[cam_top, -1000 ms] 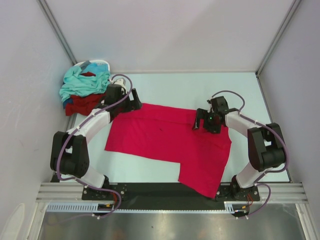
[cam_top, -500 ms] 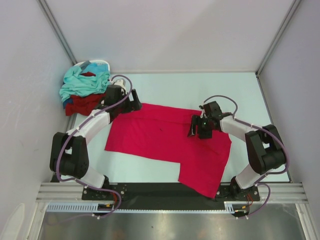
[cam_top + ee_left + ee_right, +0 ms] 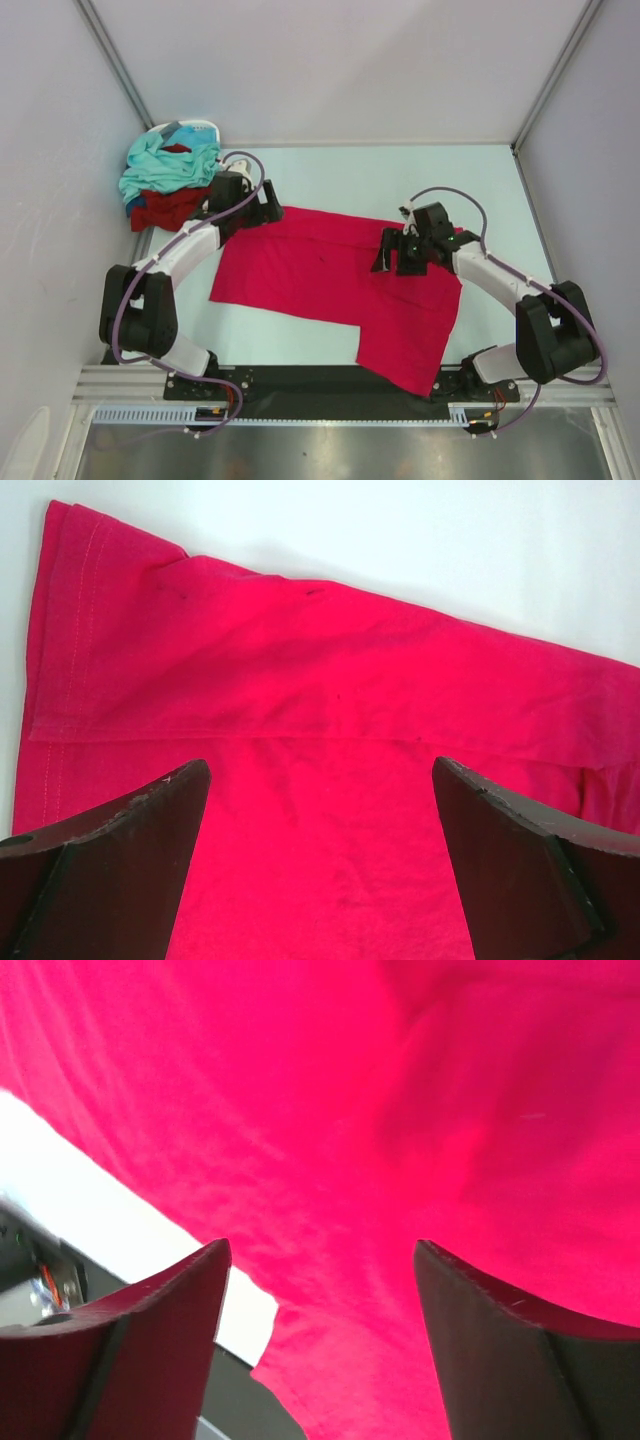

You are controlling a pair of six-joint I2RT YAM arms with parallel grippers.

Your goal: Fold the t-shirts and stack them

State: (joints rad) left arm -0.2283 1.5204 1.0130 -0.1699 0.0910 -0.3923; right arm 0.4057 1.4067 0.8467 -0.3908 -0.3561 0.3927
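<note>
Saw bright crimson-pink soft cloth t-shirt (image 3: pixel 330 285) spread mostly flat, with one flap trailing at its near-right. Found left gripper (image 3: pixel 266 208) at that shirt's far-left corner, fingers (image 3: pixel 120 840) spread fully, holding nothing. Found right gripper (image 3: pixel 388 258) over the shirt's right half, fingers (image 3: pixel 500 1340) well apart, nothing between them. Judged step as pinching edges for a fold: needed both pinches low on the cloth edge and lifted together, to avoid dragging wrinkles. Noted crumpled teal and maroon shirt heap (image 3: pixel 165 180) off the shirt's far-left, against small white basket (image 3: pixel 195 126). Noted pale smooth tabletop (image 3: pixel 400 180) under shirt, plain grey walls (image 3: pixel 340 70) beyond.
</note>
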